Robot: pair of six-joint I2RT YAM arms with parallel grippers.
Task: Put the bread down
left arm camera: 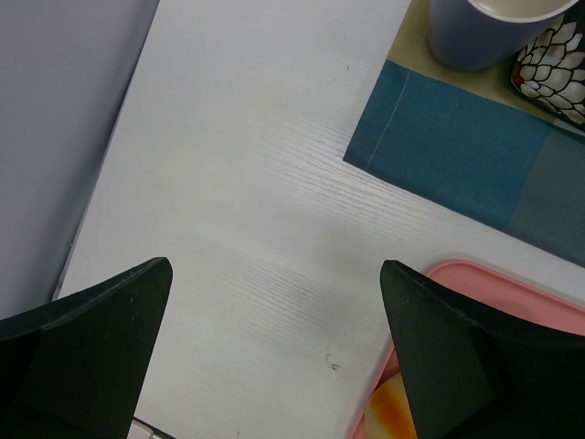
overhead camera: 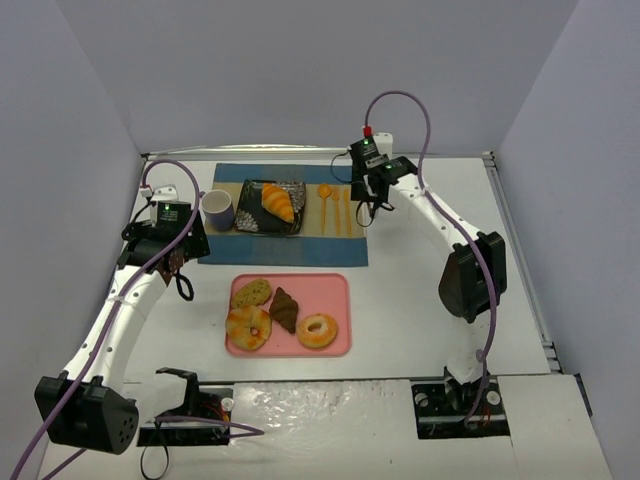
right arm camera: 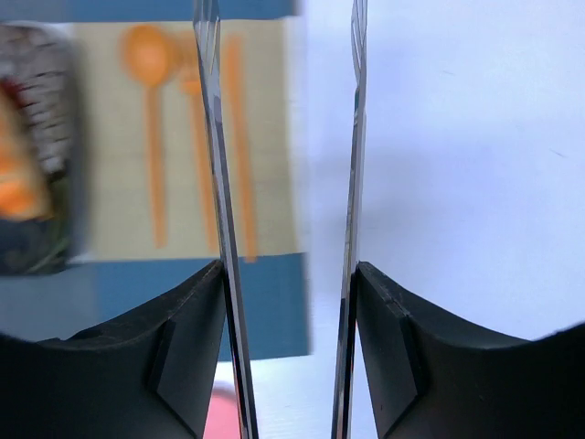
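The bread, a golden-orange croissant [overhead camera: 278,204], lies on the dark patterned plate [overhead camera: 256,216] on the blue placemat [overhead camera: 283,246]; it shows as an orange blur at the left edge of the right wrist view [right arm camera: 16,174]. My right gripper [overhead camera: 372,210] is open and empty, hanging over the placemat's right edge, to the right of the plate. My left gripper [overhead camera: 183,283] is open and empty over the bare table, left of the pink tray [overhead camera: 340,290].
The pink tray holds two ring donuts [overhead camera: 249,327], a dark brown pastry [overhead camera: 285,308] and a greenish pastry [overhead camera: 251,292]. A purple cup [overhead camera: 218,210] stands left of the plate. Orange cutlery [overhead camera: 335,208] lies on the placemat's right side. Walls enclose the table.
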